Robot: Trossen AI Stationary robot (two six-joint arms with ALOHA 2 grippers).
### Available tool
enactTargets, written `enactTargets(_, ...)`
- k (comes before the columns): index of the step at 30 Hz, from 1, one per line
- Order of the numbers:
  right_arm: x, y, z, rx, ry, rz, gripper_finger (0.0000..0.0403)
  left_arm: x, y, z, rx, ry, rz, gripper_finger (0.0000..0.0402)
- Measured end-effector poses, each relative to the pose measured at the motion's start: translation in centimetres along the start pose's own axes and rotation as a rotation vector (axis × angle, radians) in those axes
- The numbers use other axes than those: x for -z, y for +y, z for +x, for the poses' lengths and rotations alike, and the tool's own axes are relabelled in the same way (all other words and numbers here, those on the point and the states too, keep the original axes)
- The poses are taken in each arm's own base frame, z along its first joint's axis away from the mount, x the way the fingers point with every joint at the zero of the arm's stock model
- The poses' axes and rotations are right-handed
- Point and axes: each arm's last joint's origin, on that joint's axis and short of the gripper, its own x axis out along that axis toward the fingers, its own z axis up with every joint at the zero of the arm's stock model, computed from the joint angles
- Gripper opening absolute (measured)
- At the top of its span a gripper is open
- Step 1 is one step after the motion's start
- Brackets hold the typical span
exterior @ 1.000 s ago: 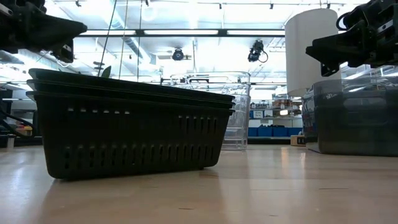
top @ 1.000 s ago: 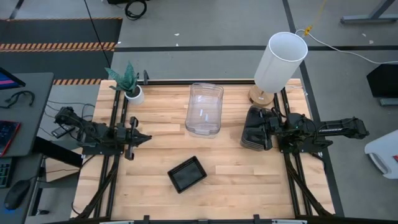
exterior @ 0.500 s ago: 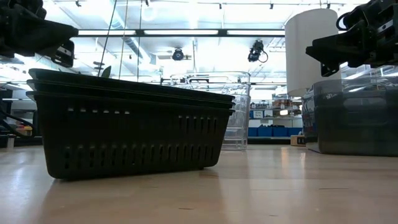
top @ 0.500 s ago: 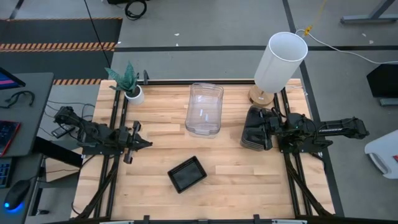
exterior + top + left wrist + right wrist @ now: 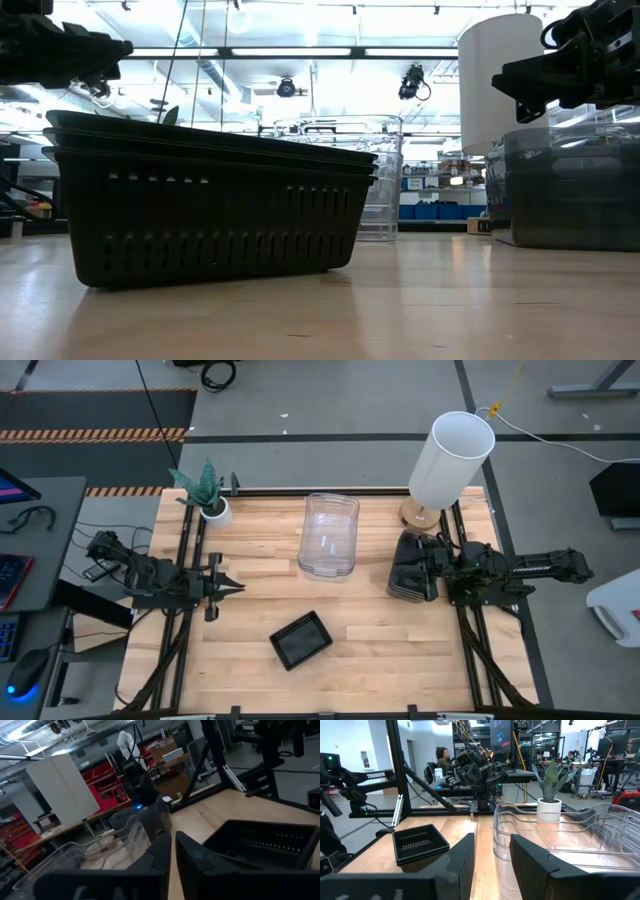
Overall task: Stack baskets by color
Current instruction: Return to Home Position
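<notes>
Nested black perforated baskets [image 5: 300,640] [image 5: 210,200] stand on their bottom at the table's near middle. A stack of clear baskets [image 5: 330,535] [image 5: 555,835] sits at the far middle. Grey baskets [image 5: 408,565] [image 5: 575,190] are stacked at the right. My left gripper [image 5: 228,586] [image 5: 173,842] hovers level at the left edge, pointing toward the table's middle. Its fingers stand a narrow gap apart with nothing between them. My right gripper [image 5: 436,567] [image 5: 492,839] hangs open and level above the grey stack's right rim, holding nothing.
A tall white lamp shade [image 5: 452,458] stands at the far right corner. A small potted plant [image 5: 208,498] stands at the far left. Bare wood [image 5: 380,635] lies between the black stack and the grey stack. Black frame rails run along both side edges.
My left gripper has rolled about the line it points along while staying in the same place at the left edge. Nothing else has moved.
</notes>
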Motion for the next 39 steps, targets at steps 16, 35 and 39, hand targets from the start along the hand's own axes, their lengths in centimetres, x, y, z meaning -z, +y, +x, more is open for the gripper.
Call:
enactTargets(16,-0.01,0.00,0.00,0.000,0.000,0.000,0.0130,-0.07,0.03,0.00,-0.004,-0.008,-0.004,0.0034)
enactTargets(35,-0.01,0.00,0.00,0.000,0.000,0.000,0.0130,-0.08,0.04,0.00,-0.004,-0.009,-0.005,0.0026)
enactTargets(39,0.00,0.00,0.00,0.000,0.000,0.000,0.0130,-0.08,0.03,0.00,-0.004,-0.009,-0.005,0.0032)
